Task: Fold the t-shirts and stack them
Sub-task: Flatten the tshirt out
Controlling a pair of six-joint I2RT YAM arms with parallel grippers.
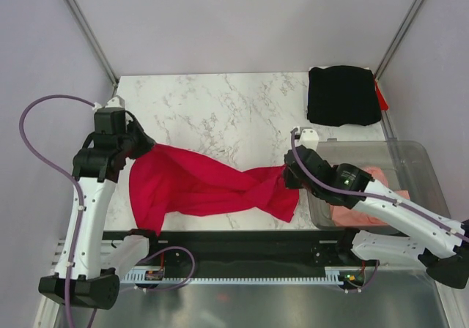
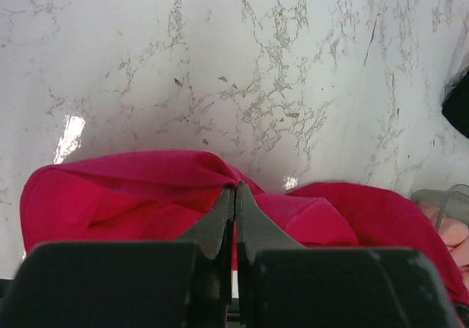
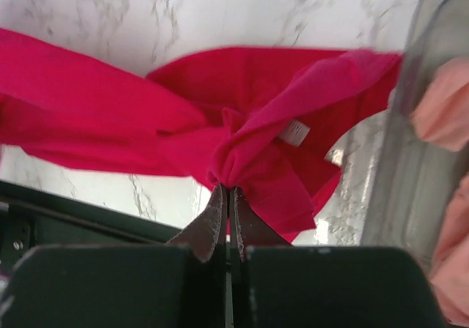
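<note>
Because the soft crimson-red cloth t-shirt [image 1: 198, 185] lies twisted along the near edge of the white marbled table [image 1: 220, 108], I hold both ends — left gripper [image 2: 235, 196] and right gripper [image 3: 227, 195] clamped shut on it — to pull it flat.

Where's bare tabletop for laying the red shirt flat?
Free: the far marble, from its left edge to the black shirt, behind the red shirt. Crowded: the near half, where the red shirt stretches twisted between the left hand and right hand, and the right side, taken by the bin holding the pink shirt.
</note>
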